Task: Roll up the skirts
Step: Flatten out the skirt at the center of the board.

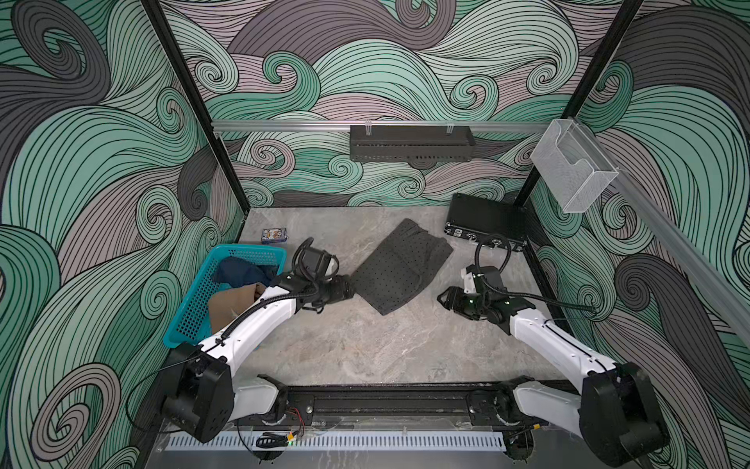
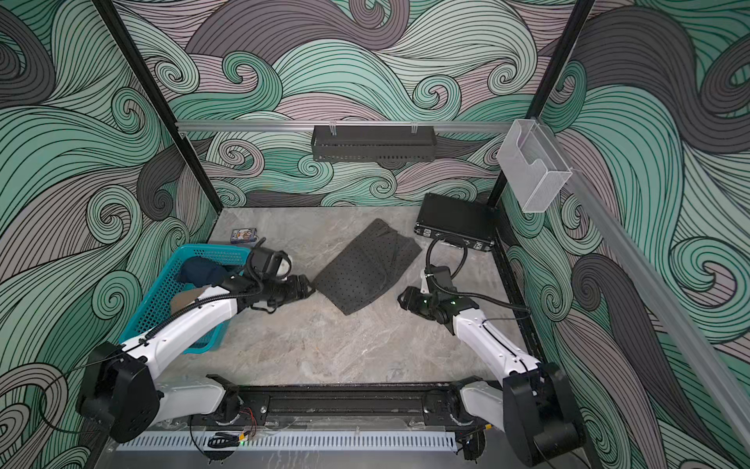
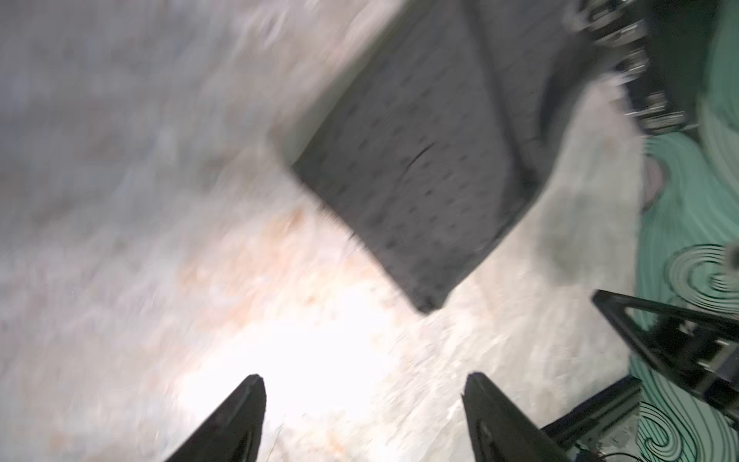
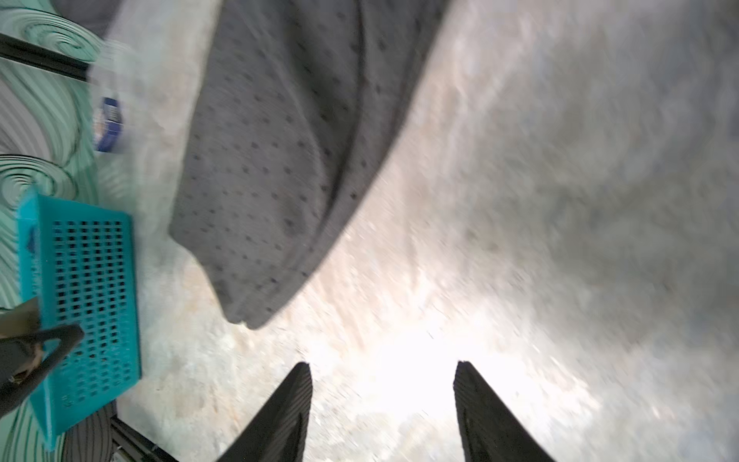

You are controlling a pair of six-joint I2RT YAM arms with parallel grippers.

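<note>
basket (image 1: 190,308) left edge: denim skirt (image 1: 239,272), tan skirt (image 1: 233,302) inside, top and right wrist views | left gripper (image 3: 362,378) jaws wide, empty, per wrist view | dotted skirt (image 1: 399,268) mid-worktop, apart from both | right gripper (image 4: 382,364) jaws wide, empty | near-edge worktop (image 1: 365,345) bare

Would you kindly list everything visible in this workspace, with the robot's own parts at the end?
dotted skirt: one, dark grey, lying mid-table
denim skirt: one, dark blue, in the basket
plain skirt: one, tan-brown, in the basket beside the denim skirt
basket: one, teal, left side of the table
hard case: one, black, far right corner
small box: one, blue, beyond the basket
shelf: one, black, on the back-wall rail
holder: one, white mesh, on the right-wall rail
table: one, grey marble
left gripper: one, black, open and empty, near the dotted skirt's left corner
right gripper: one, black, open and empty, right of the dotted skirt
</note>
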